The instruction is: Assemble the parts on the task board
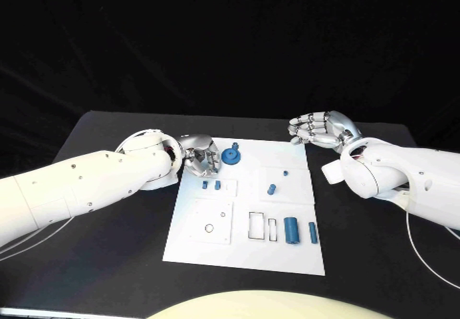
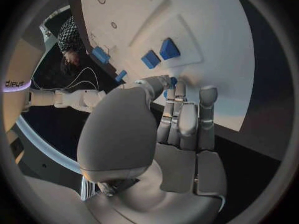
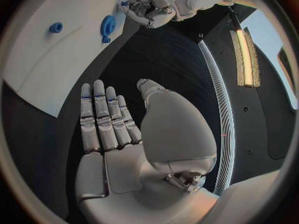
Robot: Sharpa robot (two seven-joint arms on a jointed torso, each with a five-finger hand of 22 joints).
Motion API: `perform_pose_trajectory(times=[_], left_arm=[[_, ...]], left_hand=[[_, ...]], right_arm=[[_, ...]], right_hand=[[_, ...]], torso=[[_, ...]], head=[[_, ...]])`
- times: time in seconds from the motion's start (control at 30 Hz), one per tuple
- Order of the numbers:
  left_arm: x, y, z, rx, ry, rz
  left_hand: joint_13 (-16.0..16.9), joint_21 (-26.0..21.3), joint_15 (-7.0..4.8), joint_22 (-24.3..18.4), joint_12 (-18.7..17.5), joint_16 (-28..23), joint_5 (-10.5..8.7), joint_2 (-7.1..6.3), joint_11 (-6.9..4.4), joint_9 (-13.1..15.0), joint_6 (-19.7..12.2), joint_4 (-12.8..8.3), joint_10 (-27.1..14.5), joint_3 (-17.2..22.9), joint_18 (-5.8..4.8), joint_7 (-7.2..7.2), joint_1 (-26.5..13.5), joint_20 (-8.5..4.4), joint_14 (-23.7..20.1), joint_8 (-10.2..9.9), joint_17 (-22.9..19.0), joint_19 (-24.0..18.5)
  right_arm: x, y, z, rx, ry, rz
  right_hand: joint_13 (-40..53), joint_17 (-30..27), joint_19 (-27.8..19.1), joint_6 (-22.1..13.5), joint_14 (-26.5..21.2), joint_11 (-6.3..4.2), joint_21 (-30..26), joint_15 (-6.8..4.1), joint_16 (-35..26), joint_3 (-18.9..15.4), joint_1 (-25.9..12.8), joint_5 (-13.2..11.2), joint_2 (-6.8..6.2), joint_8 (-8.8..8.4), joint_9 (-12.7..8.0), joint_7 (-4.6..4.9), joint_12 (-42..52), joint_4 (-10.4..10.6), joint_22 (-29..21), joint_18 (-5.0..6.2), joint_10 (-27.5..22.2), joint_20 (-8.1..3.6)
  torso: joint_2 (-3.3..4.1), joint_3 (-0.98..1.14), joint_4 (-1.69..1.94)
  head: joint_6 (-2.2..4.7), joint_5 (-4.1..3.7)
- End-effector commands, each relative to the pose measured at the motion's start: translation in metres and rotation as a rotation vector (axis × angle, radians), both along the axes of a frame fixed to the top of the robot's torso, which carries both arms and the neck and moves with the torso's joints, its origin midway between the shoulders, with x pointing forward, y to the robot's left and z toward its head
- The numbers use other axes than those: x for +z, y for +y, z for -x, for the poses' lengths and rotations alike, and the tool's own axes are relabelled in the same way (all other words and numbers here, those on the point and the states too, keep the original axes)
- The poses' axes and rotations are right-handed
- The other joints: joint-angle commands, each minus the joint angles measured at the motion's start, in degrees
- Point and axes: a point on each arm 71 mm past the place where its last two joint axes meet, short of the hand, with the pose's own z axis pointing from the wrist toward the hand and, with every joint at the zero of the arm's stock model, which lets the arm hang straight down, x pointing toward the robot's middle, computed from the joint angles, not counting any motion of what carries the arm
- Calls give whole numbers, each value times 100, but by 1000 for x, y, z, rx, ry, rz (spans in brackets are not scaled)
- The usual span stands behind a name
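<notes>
On white task board (image 1: 192,249), small blue parts (image 1: 290,230)

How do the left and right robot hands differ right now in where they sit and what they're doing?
The left robot hand sits over the task board's far left corner, next to the blue gear; the right robot hand is off the board, over the black table. The left hand's fingers curl toward the board; the right hand's fingers are partly bent and close together, holding nothing. Whether the left hand grips anything is unclear. Both are silver on white arms.
</notes>
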Motion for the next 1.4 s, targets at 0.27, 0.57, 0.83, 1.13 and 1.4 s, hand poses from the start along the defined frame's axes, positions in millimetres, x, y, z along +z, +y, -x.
perform_pose_trajectory(times=[0.27,0.57,0.83,1.13,1.4], left_arm=[[-2,-3,1,-17,4,-7],[-3,-3,1,-17,13,-12],[-3,-2,1,-13,13,-13],[-3,0,0,-3,9,-5],[-2,0,0,6,8,2]], left_hand=[[-9,19,-12,12,-80,12,-18,22,1,3,29,-44,44,23,-86,26,-32,-2,33,-49,24,27],[-10,19,-11,12,-89,10,-17,31,2,3,29,-46,45,29,-86,27,-30,-1,30,-54,16,28],[-12,12,-7,2,-118,5,-18,25,7,1,17,-64,44,35,-85,31,-25,1,24,-75,0,20],[-27,-29,37,-49,-370,-4,-11,-61,53,-91,-323,-88,22,79,-74,99,-118,29,-5,-401,-65,-21],[-24,-69,48,-108,-454,-20,-10,-103,66,-131,-448,-85,18,85,-60,117,-164,33,-38,-519,-137,-63]], right_arm=[[0,2,1,20,-5,-4],[0,2,1,18,-5,-4],[1,1,1,16,-8,-4],[1,1,1,15,-8,-3],[0,1,0,15,-7,-2]], right_hand=[[-10,-24,4,41,65,-5,8,0,-44,30,-25,27,33,41,-19,407,-32,8,-40,36,38,-10],[-10,-24,4,41,65,-5,8,0,-44,30,-25,27,33,41,-19,407,-32,8,-40,36,38,-10],[-10,-29,6,43,69,-5,9,-1,-48,31,-30,27,32,41,-22,406,-34,10,-49,36,40,-10],[-10,-33,8,44,71,-5,9,-1,-51,33,-31,27,29,41,-25,406,-36,10,-57,35,41,-11],[-10,-33,8,44,71,-5,9,-1,-51,33,-31,27,29,41,-25,406,-36,10,-57,35,41,-11]], torso=[[-1,-1,1],[-4,1,3],[-4,-2,5],[-2,-2,5],[-1,0,4]], head=[[4,-4],[8,-2],[10,-7],[13,-4],[9,-2]])
